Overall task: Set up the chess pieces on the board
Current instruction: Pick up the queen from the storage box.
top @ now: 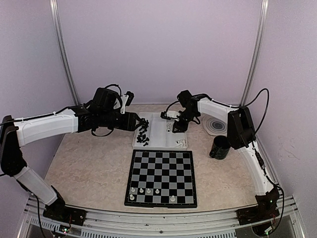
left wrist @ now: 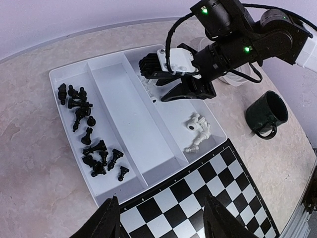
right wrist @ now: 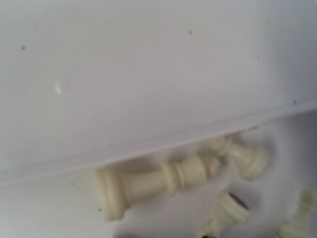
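The flat black-and-pale-grey checked chessboard (top: pixel 161 163) lies near the arms' bases, with a handful of small white chess pieces (top: pixel 148 191) standing upright on its two nearest rows. Just behind it sits a white plastic three-compartment tray (left wrist: pixel 114 69). The tiny black chess pieces (left wrist: pixel 89 131) are scattered in the tray's left compartment, some upright and some toppled. A small heap of loose white pieces (left wrist: pixel 198 130) lies in the right compartment.

In the right wrist view, a tall white piece (right wrist: pixel 153 186) lies on its side beside the compartment wall. Its long axis runs nearly parallel to that wall, base to the left of the view and crown to the right. A toppled white pawn (right wrist: pixel 247 156) lies just beside its top end.

The left gripper (top: pixel 140 122) hangs above the tray's left side, its fingers (left wrist: pixel 106 220) spread apart with nothing between them. The right gripper (top: pixel 176 128) reaches down into the right compartment; whether it is clenched on anything cannot be told. A dark green mug (left wrist: pixel 267 111) stands on the beige marbled tabletop (top: pixel 89 168), to the right of the tray.
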You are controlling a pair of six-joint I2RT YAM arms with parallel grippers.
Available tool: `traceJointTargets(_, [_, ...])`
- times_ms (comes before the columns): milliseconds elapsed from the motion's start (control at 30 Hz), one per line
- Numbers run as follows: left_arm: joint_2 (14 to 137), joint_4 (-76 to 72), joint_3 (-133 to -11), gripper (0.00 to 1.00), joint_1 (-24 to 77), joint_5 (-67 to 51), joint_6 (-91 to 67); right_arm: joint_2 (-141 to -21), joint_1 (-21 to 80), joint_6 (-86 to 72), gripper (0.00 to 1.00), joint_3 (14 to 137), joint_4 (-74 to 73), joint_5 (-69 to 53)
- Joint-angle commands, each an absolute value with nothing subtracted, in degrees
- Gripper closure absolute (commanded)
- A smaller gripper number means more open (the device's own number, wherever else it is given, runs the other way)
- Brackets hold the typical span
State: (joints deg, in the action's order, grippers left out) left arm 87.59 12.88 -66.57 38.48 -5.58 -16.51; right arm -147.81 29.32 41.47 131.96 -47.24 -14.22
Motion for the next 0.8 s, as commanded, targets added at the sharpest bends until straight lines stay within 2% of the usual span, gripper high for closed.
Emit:
traceJointTargets(0, [86.13,11.36,-65.84,0.43,38.94,-5.72,-17.14,-147.96,28.68,35.7,0.6,130.0,-47.59,-11.88])
traceJointTargets(333, [86.02,11.8,-65.55,0.43,38.94,-5.29,-16.99,-145.86,28.72,29.98,0.59,129.53,-47.21,-21.54])
traceJointTargets(767, [87.8,11.47,-66.18,0.43,38.94,-6.32,-17.27,-149.54,28.74,14.0,0.48,132.51,-41.63,-18.93])
